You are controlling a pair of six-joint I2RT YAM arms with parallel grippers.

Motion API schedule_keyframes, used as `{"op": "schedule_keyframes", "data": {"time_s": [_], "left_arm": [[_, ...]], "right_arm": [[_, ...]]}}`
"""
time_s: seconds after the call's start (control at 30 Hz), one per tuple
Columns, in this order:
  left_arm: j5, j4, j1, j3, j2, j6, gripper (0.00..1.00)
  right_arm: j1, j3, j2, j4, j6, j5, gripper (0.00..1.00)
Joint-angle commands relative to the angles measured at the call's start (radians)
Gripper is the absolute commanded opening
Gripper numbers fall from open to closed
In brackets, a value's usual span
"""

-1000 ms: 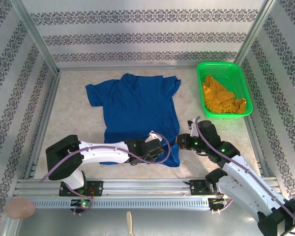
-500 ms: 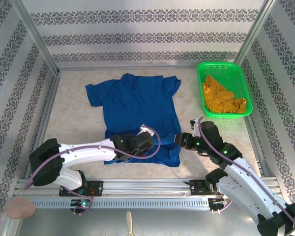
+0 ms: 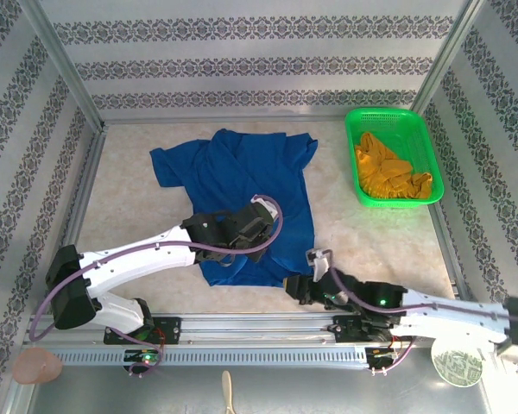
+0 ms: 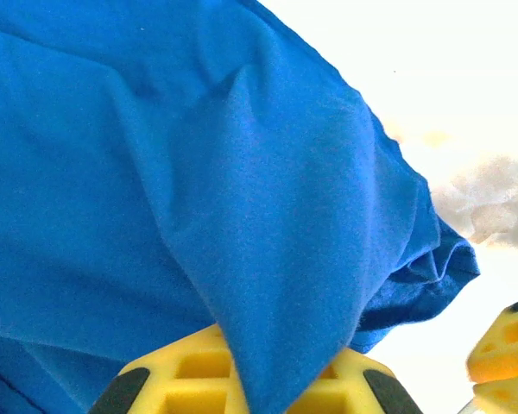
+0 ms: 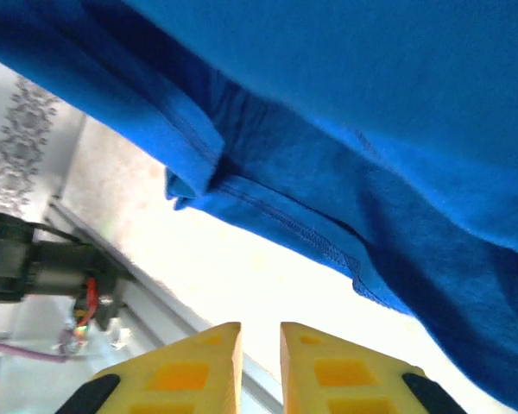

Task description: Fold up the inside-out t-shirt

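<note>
The inside-out t-shirt [image 3: 242, 177] is royal blue and lies spread on the table, collar toward the back. My left gripper [image 3: 242, 231] is over its lower middle, shut on a fold of the cloth. In the left wrist view the t-shirt [image 4: 198, 172] runs straight out from between the yellow fingers of the left gripper [image 4: 281, 384]. My right gripper [image 3: 295, 289] lies low at the shirt's near right corner. In the right wrist view its jaws [image 5: 261, 332] stand a narrow slit apart with nothing between them. The stitched hem of the t-shirt [image 5: 371, 129] hangs just ahead of them.
A green basket [image 3: 352, 155] at the back right holds a mustard garment [image 3: 388, 172]. An aluminium rail [image 3: 259, 328] runs along the near edge, close under the right gripper. Patterned walls and metal posts close in the table on three sides.
The left gripper shut on a fold of the shirt's lower body and lifted it nearly straight up. The right arm dropped low and swung left to the near right corner, its jaws opening then narrowing.
</note>
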Motion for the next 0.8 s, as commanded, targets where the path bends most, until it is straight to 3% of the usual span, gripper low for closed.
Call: {"op": "schedule_keyframes", "data": {"time_s": [0.0, 0.13, 0.3, 0.5, 0.63, 0.77], "left_arm": [[0.015, -0.098, 0.012, 0.06, -0.032, 0.02, 0.0], [0.033, -0.134, 0.011, 0.117, -0.043, 0.009, 0.0], [0.064, -0.181, 0.011, 0.193, -0.055, -0.003, 0.0], [0.082, -0.232, 0.012, 0.257, -0.054, 0.009, 0.0], [0.094, -0.274, 0.011, 0.275, -0.071, 0.015, 0.0], [0.094, -0.295, 0.012, 0.283, -0.092, 0.027, 0.0]], "right_arm": [[0.059, 0.054, 0.23, 0.307, 0.007, 0.268, 0.13], [0.053, 0.157, 0.536, 0.517, -0.03, 0.33, 0.0], [0.046, 0.224, 0.796, 0.747, -0.085, 0.435, 0.0], [-0.006, 0.286, 1.062, 0.989, -0.141, 0.376, 0.0], [-0.135, 0.194, 1.146, 1.197, -0.076, 0.266, 0.0], [-0.235, 0.132, 1.1, 1.208, -0.074, 0.211, 0.0]]}}
